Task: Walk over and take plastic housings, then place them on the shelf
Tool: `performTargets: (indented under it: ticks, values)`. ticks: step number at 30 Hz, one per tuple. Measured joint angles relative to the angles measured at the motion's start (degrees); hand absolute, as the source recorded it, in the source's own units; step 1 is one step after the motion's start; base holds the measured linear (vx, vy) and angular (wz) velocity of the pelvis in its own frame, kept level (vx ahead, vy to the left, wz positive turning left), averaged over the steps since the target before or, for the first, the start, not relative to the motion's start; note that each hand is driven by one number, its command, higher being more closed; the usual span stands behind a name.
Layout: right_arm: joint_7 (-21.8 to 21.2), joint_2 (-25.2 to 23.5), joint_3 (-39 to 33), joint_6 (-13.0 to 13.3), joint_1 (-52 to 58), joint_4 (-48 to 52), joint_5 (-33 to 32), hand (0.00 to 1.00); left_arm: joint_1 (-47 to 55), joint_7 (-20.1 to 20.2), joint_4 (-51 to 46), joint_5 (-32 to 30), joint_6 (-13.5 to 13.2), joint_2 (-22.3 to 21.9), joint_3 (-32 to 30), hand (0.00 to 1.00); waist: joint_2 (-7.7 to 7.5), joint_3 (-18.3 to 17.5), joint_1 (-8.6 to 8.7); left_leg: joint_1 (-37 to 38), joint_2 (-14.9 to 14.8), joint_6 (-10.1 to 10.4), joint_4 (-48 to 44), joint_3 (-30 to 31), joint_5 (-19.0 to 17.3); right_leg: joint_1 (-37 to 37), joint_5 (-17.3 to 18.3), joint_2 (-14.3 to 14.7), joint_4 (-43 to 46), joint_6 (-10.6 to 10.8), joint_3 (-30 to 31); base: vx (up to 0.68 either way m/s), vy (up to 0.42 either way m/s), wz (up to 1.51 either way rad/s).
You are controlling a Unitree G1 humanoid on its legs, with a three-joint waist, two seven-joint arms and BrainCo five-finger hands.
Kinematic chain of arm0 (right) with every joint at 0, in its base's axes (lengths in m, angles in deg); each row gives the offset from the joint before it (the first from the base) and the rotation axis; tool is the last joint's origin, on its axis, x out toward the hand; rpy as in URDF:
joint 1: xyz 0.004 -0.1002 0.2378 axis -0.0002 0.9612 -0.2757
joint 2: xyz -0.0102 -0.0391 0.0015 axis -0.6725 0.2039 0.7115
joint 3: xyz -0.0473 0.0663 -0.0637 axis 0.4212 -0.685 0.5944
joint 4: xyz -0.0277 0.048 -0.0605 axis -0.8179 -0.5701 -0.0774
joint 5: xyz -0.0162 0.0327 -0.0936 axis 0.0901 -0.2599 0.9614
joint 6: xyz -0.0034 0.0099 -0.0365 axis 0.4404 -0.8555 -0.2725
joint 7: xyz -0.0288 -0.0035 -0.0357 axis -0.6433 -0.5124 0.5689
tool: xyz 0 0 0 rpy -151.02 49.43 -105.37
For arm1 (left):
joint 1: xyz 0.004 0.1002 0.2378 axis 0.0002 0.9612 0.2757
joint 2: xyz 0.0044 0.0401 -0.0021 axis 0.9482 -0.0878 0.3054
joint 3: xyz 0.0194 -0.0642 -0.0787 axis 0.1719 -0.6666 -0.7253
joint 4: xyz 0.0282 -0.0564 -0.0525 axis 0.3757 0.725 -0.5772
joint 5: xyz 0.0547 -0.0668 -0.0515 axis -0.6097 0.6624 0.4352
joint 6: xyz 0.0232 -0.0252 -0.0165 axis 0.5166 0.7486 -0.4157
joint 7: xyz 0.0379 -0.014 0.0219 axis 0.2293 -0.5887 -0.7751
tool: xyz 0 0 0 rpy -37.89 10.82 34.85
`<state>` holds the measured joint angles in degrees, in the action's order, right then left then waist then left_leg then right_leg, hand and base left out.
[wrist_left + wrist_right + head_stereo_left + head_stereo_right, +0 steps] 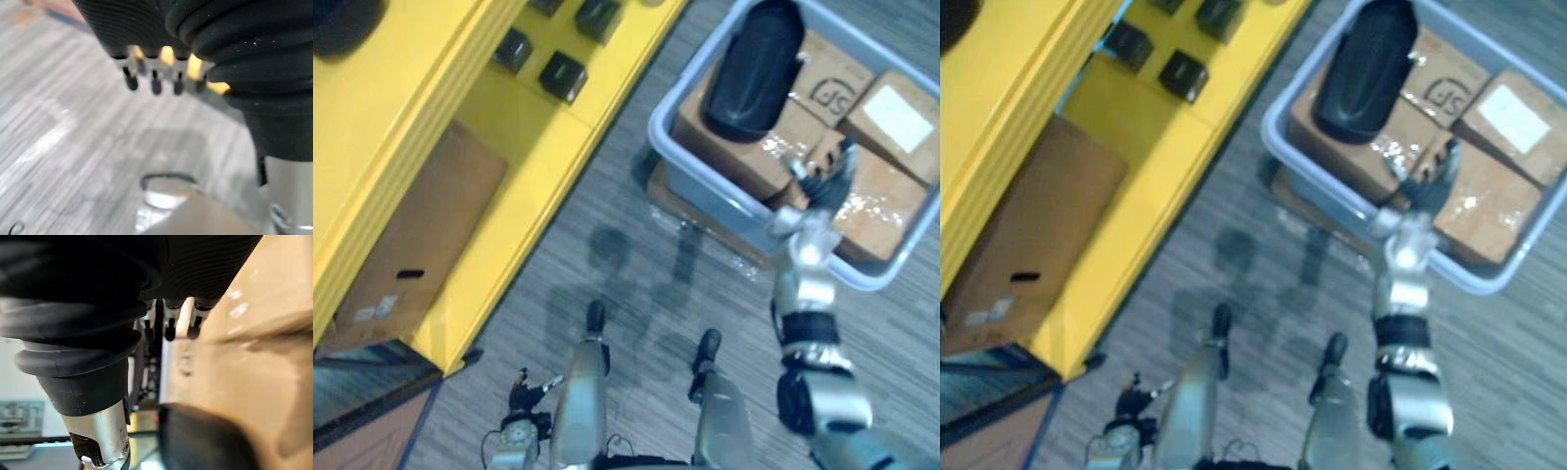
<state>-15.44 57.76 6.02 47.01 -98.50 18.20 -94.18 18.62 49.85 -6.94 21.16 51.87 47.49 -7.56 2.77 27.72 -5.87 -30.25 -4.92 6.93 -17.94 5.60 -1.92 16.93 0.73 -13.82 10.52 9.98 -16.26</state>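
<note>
While the right hand hovers open-fingered above boxes, the dark housing lies nearby.

Bright even light, glare on the taped cardboard boxes, pale sheen on the floor

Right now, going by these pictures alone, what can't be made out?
1. Whether the right hand touches the cardboard boxes: too small in the eye views, and its own cover hides much of the wrist view.
2. What the small black parts on the yellow shelf are: too small.
3. What the dark object at the left eye view's top corner is: cut off by the edge.
</note>
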Motion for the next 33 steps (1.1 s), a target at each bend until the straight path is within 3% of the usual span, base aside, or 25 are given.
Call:
performTargets:
  ticks: [5, 7, 10, 13, 21, 33]
  values:
    - [3.85, 5.32, 2.37, -0.05, -12.42, -7.54, 0.06, 0.0, -0.08, -1.11, 0.61, 1.97, -1.11, -0.4, 1.58, 0.0, 0.67, 0.4, -1.56, -0.74, 0.7, 0.0, 2.6, 1.79, 1.44, -0.42, -0.99, 0.16, -2.46, -0.49, -1.61, 0.03, -0.009, 0.18]
    - [4.25, 7.83, 3.17, -0.09, -15.18, -10.54, 0.04, 0.0, -0.24, -1.11, 0.64, 2.51, -1.35, -0.39, 1.88, 0.0, 0.81, 0.48, -1.7, -1.7, 0.86, -0.02, 2.6, 2.42, 1.57, -0.39, -1.53, 0.32, -3.49, -0.57, -2.55, 0.02, 0.014, 0.22]
    - [4.9, 13.57, 4.29, -0.16, -20.45, -17.52, -0.03, 0.0, -1.95, -1.09, 1.73, 2.58, -1.6, -1.01, 2.47, 0.0, 2.23, 1.61, -2.73, -2.27, 1.37, -0.04, 2.86, 4.08, 2.01, -0.95, -2.39, 0.49, -4.36, -0.75, -3.11, 0.01, 0.033, 0.22]
    - [4.81, 16.21, 7.44, -1.22, -26.14, -26.58, -0.12, 0.0, -2.61, -1.06, 2.08, 2.65, -1.7, -0.36, 4.54, 0.0, 2.24, 1.61, -3.13, -2.92, 1.67, 0.06, 3.74, 5.48, 2.72, -1.11, -2.58, 0.67, -5.34, -0.64, -4.35, 0.0, 0.022, 0.16]
    - [5.08, 23.67, 12.12, -4.82, -32.21, -35.99, 0.75, 0.0, -3.58, -1.1, 2.39, 4.37, -1.74, 0.04, 6.82, 0.0, 2.28, 1.63, -4.45, -2.97, 2.66, 0.78, 7.09, 9.38, 5.07, -2.57, -2.64, 0.86, -7.13, -0.61, -8.05, -0.02, 0.025, 0.22]
    - [8.41, 30.11, 15.9, -6.58, -33.26, -41.25, 2.3, 0.0, -4.93, -2.67, 2.53, 7.54, -3.51, 0.49, 8.91, 0.0, 2.29, 1.63, -4.16, -2.96, 2.43, 1.04, 10.37, 9.6, 7.11, -1.57, -2.73, 0.98, -8.02, -0.53, -8.73, -0.02, 0.039, 0.01]
